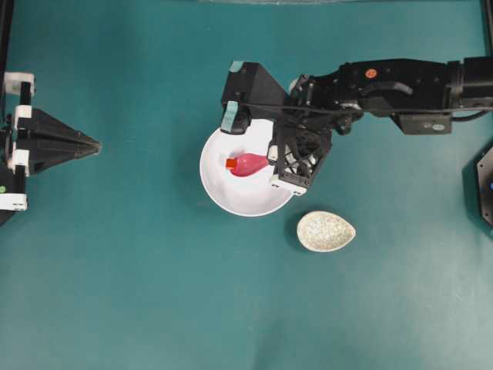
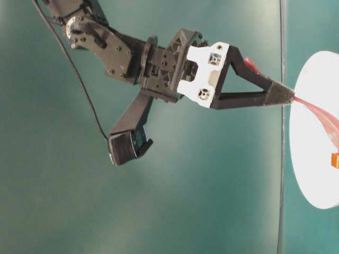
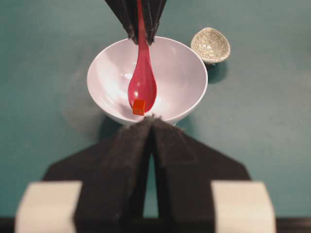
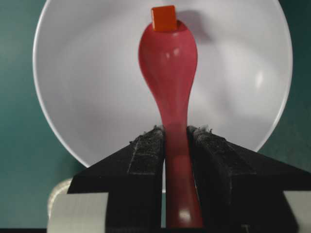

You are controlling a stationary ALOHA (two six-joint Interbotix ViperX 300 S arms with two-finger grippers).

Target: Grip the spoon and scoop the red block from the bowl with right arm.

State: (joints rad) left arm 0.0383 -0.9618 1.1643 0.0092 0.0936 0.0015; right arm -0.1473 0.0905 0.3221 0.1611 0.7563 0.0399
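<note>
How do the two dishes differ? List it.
1. The plain white round bowl is larger; the speckled beige teardrop dish is smaller.
2. The bowl holds the pink-red spoon and red cube; nothing shows in the dish.
Both sit upright on the teal table.

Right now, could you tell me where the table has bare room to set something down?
Bare cloth lies between the idle left gripper and the bowl, and all along the near edge below the speckled dish. Around the bowl it is crowded by the right arm.
</note>
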